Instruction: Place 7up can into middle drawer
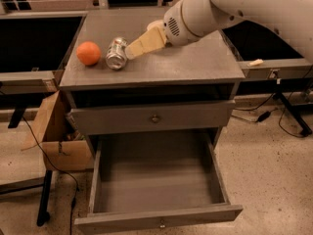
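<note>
The 7up can (116,53), silvery with green marks, lies on its side on the grey cabinet top (195,62), left of centre. My gripper (132,50) reaches in from the upper right on a white arm (215,9). Its tan tip looks right next to the can's right side; I cannot tell whether it touches. The middle drawer (156,180) is pulled wide open at the bottom. Its deep grey interior is empty, and a small knob (161,224) sits on its front.
An orange (88,53) lies just left of the can. The knobbed drawer front (154,116) above the open drawer is shut. A cardboard box (54,131) stands on the floor at the left. Dark-topped tables flank the cabinet, and cables run on the floor at the right.
</note>
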{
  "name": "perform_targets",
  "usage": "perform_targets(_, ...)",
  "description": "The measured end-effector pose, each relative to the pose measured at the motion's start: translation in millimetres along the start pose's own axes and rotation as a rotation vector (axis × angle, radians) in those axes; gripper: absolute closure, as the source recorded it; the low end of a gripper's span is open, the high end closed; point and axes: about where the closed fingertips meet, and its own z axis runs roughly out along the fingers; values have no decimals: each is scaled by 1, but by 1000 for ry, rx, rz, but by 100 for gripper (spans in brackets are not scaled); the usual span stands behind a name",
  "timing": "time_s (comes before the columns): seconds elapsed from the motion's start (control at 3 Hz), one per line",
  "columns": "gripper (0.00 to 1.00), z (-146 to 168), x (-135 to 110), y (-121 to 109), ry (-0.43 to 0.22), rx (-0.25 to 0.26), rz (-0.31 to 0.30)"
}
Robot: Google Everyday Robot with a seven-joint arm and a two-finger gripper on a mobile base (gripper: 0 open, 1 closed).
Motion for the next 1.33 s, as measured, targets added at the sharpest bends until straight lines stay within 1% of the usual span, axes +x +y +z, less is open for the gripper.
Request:
perform_targets(0.33,0,0,0,0,0,0,0)
perform_targets(0.67,0,6,-6,3,10,-22,3)
perform_targets(1.0,0,41,-23,5,52,-68,47)
perform_targets(1.33,0,87,-40,19,90,-122,54)
